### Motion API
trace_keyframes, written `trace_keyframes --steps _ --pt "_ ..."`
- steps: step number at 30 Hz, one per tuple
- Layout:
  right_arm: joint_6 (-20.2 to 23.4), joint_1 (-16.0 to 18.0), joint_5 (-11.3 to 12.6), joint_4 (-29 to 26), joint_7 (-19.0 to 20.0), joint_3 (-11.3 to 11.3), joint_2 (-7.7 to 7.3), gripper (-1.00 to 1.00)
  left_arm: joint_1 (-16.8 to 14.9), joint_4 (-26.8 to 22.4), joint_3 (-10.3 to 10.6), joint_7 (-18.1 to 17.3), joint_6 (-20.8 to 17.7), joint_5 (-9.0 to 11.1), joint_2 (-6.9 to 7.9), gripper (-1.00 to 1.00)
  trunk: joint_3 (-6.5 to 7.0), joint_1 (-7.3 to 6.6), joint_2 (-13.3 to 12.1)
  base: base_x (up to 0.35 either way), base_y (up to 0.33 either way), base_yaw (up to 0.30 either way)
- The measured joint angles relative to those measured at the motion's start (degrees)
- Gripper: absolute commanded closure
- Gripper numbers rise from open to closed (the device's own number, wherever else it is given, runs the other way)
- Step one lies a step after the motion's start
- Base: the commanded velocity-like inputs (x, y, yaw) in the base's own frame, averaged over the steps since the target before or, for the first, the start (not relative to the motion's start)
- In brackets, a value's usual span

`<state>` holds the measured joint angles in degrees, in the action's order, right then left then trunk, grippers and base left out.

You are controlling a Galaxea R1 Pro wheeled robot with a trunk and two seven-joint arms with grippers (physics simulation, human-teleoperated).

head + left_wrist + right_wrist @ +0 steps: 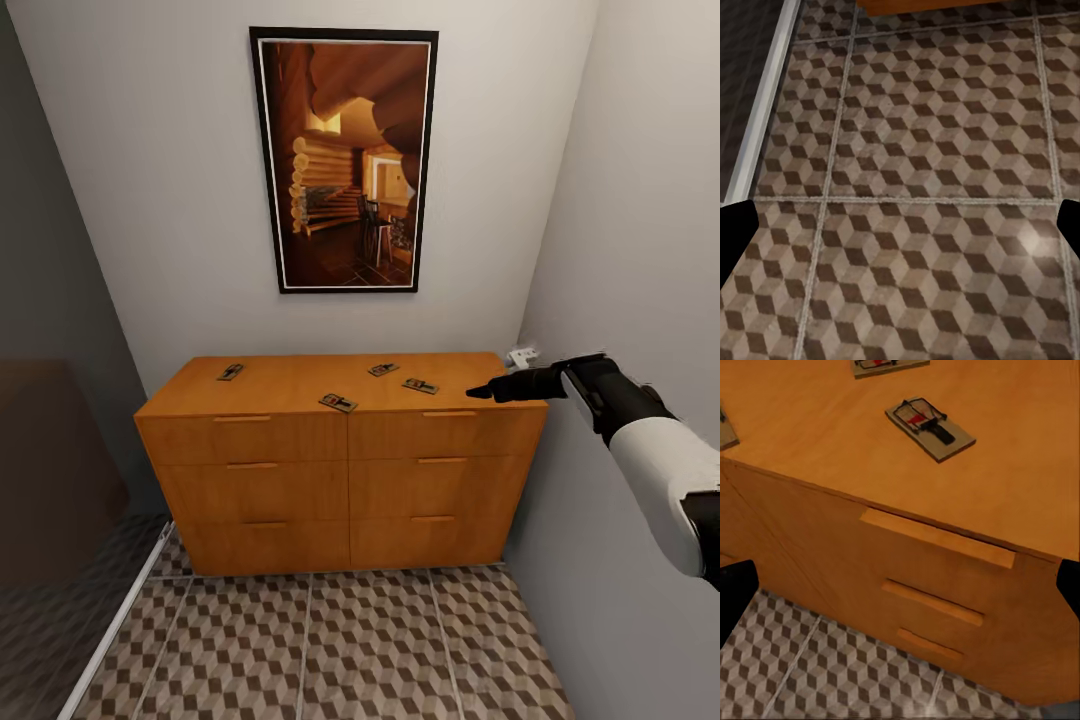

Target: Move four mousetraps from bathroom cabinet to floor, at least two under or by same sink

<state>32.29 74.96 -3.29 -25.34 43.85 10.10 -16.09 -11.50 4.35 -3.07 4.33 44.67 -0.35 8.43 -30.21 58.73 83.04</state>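
- Nearest, your left pincer hangs over the bathroom floor [922,187]; only its dark tips show, spread apart, holding nothing.
- Your right pincer [478,392] reaches the cabinet [340,480] at its right end; its opening is unclear.
- Four mousetraps [338,402] lie flat on top, long axes differently angled.
- Behind hangs a framed picture [345,160].

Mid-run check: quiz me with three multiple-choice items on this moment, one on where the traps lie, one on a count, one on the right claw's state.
1. Where are the mousetraps?
A. on the bathroom floor
B. on top of the cabinet
C. in an open drawer

2. How many show in the head view?
A. two
B. three
C. four

3. The right claw is:
A. holding a trap
B. empty, at the cabinet's right front edge
C. resting on the floor

Answers: 1 B, all lie on the cabinet top. 2 C, four boards there. 3 B, nothing sits between its fingers.
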Motion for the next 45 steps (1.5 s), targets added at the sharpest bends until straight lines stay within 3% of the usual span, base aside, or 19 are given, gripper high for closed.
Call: trace_keyframes --steps 11,24,34,45 --pt "-3.3 -3.6 1.8 1.6 0.4 0.0 0.47 -1.0 0.0 0.0 0.0 0.0 0.0 0.0 0.0 -1.0 0.0 0.0 0.0 0.0 0.0 0.0" --pt "-7.5 -3.6 1.5 1.5 2.9 0.0 0.44 -1.0 0.0 0.0 0.0 0.0 0.0 0.0 0.0 -1.0 0.0 0.0 0.0 0.0 0.0 0.0" --pt "-7.7 -3.6 0.4 1.0 6.1 0.3 0.32 -1.0 0.0 0.0 0.0 0.0 0.0 0.0 0.0 -1.0 0.0 0.0 0.0 0.0 0.0 0.0" --pt "-7.4 -3.6 -1.1 -1.9 6.6 0.1 -0.16 -1.0 0.0 0.0 0.0 0.0 0.0 0.0 0.0 -1.0 0.0 0.0 0.0 0.0 0.0 0.0"
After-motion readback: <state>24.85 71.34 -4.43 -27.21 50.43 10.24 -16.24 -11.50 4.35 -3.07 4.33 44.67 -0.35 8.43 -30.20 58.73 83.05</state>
